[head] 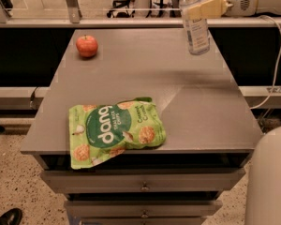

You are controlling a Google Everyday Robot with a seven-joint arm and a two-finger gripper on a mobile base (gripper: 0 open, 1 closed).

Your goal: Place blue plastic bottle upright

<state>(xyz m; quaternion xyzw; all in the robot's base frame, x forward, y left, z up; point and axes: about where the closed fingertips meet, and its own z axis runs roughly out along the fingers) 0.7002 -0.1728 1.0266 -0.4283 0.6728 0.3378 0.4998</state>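
The blue plastic bottle [195,25] is a clear water bottle with a pale label. It hangs nearly upright over the far right part of the grey table [196,107], its base just above or on the top; I cannot tell which. My gripper [202,7] reaches in from the upper right and is shut on the bottle's upper body with its cream fingers [210,6]. The bottle's cap is cut off by the top edge of the view.
A red apple [86,46] sits at the far left of the table. A green snack bag [113,131] lies flat near the front edge. Drawers [143,186] run below the table front. A cable [274,64] hangs at the right.
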